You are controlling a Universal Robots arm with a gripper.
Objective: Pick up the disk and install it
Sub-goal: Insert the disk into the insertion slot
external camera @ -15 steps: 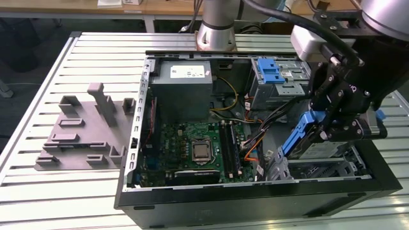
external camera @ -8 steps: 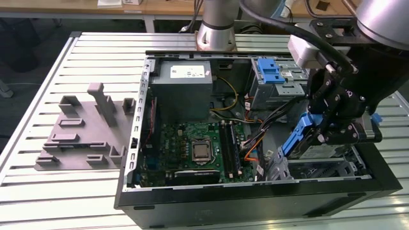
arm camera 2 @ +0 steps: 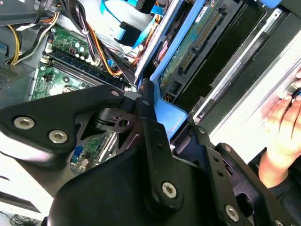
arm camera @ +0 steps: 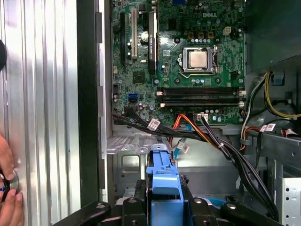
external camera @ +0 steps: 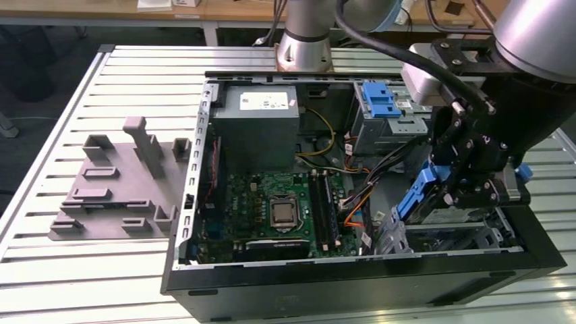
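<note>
My gripper (external camera: 461,192) is shut on the disk (external camera: 419,197), a silver drive in a blue plastic frame. I hold it tilted on edge over the drive bay (external camera: 454,237) in the open computer case, at the exterior view's lower right. In the first wrist view the blue frame (arm camera: 163,181) sits between the two black fingers (arm camera: 140,190). The second wrist view shows the disk's board side with its connector (arm camera 2: 200,40), and a black finger (arm camera 2: 149,123) pressed against the blue frame (arm camera 2: 173,113).
The case (external camera: 193,202) lies open on a slatted table, with the motherboard (external camera: 274,206), a grey power supply (external camera: 261,118), a blue latch (external camera: 380,100) and loose cables (arm camera: 221,146). A grey fixture (external camera: 117,182) sits at the exterior view's left. A person's hand (arm camera 2: 282,117) is near the case.
</note>
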